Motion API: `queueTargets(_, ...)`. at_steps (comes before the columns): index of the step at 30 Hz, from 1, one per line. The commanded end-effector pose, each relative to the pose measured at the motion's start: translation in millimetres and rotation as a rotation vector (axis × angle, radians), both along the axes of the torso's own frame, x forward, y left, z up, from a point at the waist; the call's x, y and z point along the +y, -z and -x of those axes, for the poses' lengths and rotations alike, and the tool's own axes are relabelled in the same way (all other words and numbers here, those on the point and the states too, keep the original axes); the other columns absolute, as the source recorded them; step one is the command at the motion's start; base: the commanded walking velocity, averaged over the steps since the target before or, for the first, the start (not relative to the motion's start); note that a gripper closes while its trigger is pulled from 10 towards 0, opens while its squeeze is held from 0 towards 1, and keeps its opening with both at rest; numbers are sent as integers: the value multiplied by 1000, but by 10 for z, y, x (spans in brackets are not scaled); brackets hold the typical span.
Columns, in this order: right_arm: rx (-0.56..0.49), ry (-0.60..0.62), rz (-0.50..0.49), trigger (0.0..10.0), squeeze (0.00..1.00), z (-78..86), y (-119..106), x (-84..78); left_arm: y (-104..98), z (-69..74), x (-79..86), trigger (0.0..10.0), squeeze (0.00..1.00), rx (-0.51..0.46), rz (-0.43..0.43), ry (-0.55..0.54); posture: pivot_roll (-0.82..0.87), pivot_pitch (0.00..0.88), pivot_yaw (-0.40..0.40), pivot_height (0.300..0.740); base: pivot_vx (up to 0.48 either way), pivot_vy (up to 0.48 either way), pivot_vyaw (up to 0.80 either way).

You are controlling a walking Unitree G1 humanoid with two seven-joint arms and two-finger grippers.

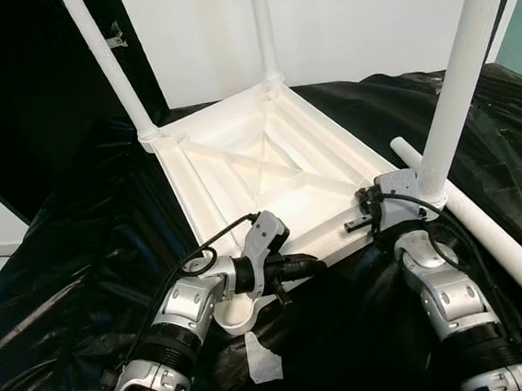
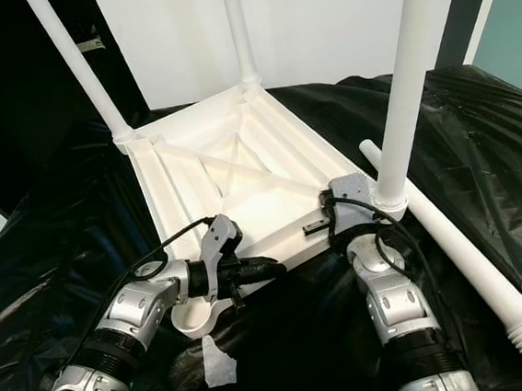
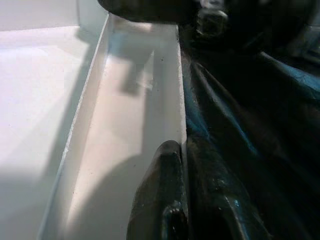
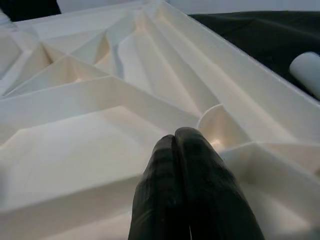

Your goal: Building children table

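A white plastic table top point(image 1: 239, 161) lies upside down on a black sheet, its ribbed underside facing up. Three white legs stand in its corner sockets; the nearest leg point(image 1: 457, 75) rises at the near right corner. A loose fourth leg point(image 1: 502, 251) lies on the sheet to the right. The near left corner socket point(image 1: 236, 316) holds no leg. My left gripper point(image 1: 303, 267) lies along the near edge, shut on the table's rim wall point(image 3: 181, 100). My right gripper point(image 1: 358, 224) is shut with nothing in it, just over the near right corner beside the standing leg.
The black plastic sheet point(image 1: 82, 259) covers the floor all round, wrinkled and glossy. Scraps of white tape point(image 1: 263, 357) lie on it near my left arm. A white wall point(image 1: 355, 20) stands behind, with a dark backdrop point(image 1: 20, 89) at the left.
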State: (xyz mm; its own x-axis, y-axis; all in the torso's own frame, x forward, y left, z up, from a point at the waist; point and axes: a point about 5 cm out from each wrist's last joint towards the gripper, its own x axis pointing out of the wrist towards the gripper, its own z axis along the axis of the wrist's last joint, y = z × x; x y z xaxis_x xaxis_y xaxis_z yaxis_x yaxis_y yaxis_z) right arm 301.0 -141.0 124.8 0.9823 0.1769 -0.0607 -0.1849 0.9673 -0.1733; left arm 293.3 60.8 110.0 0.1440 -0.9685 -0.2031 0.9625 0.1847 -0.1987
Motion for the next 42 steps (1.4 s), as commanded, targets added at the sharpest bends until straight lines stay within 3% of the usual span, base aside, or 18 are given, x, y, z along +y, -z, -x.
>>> queueTargets(1, 70, -21, -4, 10000, 0, 89, 145, 61, -527, -18, -45, 10000, 0, -122, 267, 134, -114, 0, 55, 740, 0, 0, 0)
queueTargets(3, 73, -21, -7, 10000, 0, 107, 157, 67, -560, 4, -1, 10000, 0, -115, 284, 158, -114, 0, 55, 740, 0, 0, 0)
queueTargets(4, 81, -17, -7, 10000, 0, 119, 181, 62, -563, 41, 29, 10000, 243, -101, 292, 192, -113, 0, 56, 740, 0, 0, 0)
queueTargets(5, 81, -17, -7, 10000, 0, 119, 181, 62, -563, 41, 29, 10000, 243, -101, 292, 192, -113, 0, 56, 740, 0, 0, 0)
queueTargets(6, 88, -10, -6, 10000, 0, 125, 204, 51, -523, 79, 42, 10000, 1000, -83, 285, 220, -112, 0, 56, 740, 0, 0, 0)
queueTargets(12, 93, 3, -6, 10000, 0, 107, 184, 27, -371, 153, -61, 10000, 1000, -104, 220, 227, -107, 0, 49, 740, 0, 0, 0)
queueTargets(13, 92, 3, -6, 10000, 0, 99, 177, 28, -362, 158, -82, 10000, 251, -105, 216, 225, -106, 0, 48, 740, 0, 0, 0)
queueTargets(14, 92, 3, -6, 10000, 0, 99, 177, 28, -362, 158, -82, 10000, 251, -105, 216, 225, -106, 0, 48, 740, 0, 0, 0)
queueTargets(15, 91, 3, -6, 10000, 0, 97, 170, 30, -360, 165, -93, 10000, 0, -101, 217, 227, -106, 0, 48, 740, 0, 0, 0)
queueTargets(18, 90, 0, -6, 10000, 0, 97, 157, 40, -364, 150, -98, 10000, 0, -102, 211, 204, -106, 0, 47, 740, 0, 0, 0)
queueTargets(23, 91, -5, -6, 10000, 0, 106, 156, 57, -306, 52, -16, 10000, 0, -117, 122, 140, -107, 0, 46, 740, 0, 0, 0)
queueTargets(25, 94, -8, -9, 10000, 0, 131, 169, 74, -227, -66, 95, 10000, 0, -159, 15, 57, -110, 0, 49, 740, 0, 0, 0)
queueTargets(30, 97, -8, -12, 10000, 0, 152, 174, 85, -175, -173, 193, 10000, 0, -210, -71, -22, -111, 0, 51, 740, 0, 0, 0)
queueTargets(33, 92, 16, -26, 10000, 0, 228, 170, 57, -148, -296, 343, 10000, 0, -250, -162, -127, -108, 0, 55, 740, 0, 0, 0)
queueTargets(42, 103, 43, -38, 10000, 0, 337, 203, 26, -87, -358, 482, 10000, 0, -267, -262, -181, -112, 0, 61, 740, 0, 0, 0)
